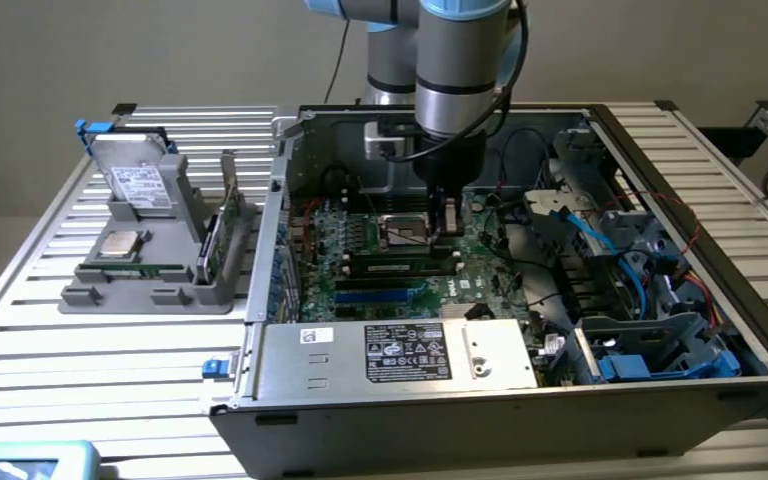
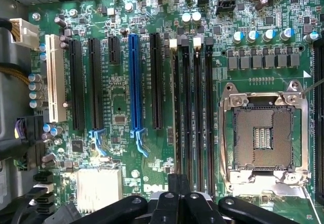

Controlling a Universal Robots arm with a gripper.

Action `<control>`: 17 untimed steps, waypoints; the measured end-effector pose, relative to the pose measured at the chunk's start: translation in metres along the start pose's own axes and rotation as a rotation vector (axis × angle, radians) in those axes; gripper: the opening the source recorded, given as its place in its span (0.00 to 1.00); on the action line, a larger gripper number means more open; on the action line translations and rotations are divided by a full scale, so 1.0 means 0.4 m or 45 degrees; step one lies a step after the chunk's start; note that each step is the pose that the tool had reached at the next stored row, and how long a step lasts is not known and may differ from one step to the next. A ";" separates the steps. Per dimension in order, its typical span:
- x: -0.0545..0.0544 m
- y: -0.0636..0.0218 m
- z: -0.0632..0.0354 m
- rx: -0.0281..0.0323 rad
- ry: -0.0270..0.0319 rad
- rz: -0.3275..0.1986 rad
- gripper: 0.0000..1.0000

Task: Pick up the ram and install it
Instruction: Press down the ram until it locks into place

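The ram, a narrow green stick with dark chips and a white label, stands on edge in one of the long black slots of the green motherboard, inside the open computer case. My gripper reaches down into the case beside the open processor socket, just above the ram's end on the exterior view's right. In the wrist view my gripper is shut, its black tips together over the end of the slot row. Nothing shows between the fingers. Whether they touch the ram I cannot tell.
The case walls surround the board. A power supply sits at the front and blue cables with drive bays lie at the exterior view's right. A grey fixture outside the case holds a drive and an upright green card.
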State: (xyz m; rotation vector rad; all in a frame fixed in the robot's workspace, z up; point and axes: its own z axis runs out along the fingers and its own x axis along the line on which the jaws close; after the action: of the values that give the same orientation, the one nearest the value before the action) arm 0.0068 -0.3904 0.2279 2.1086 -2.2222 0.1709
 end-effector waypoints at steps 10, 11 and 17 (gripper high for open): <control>-0.001 0.001 0.005 0.0000 0.0002 0.000 0.11; -0.001 0.001 0.006 0.0000 0.0003 0.000 0.11; -0.001 0.002 0.008 0.0000 -0.0003 0.000 0.11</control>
State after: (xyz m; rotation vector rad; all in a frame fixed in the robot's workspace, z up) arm 0.0062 -0.3904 0.2248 2.1088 -2.2223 0.1706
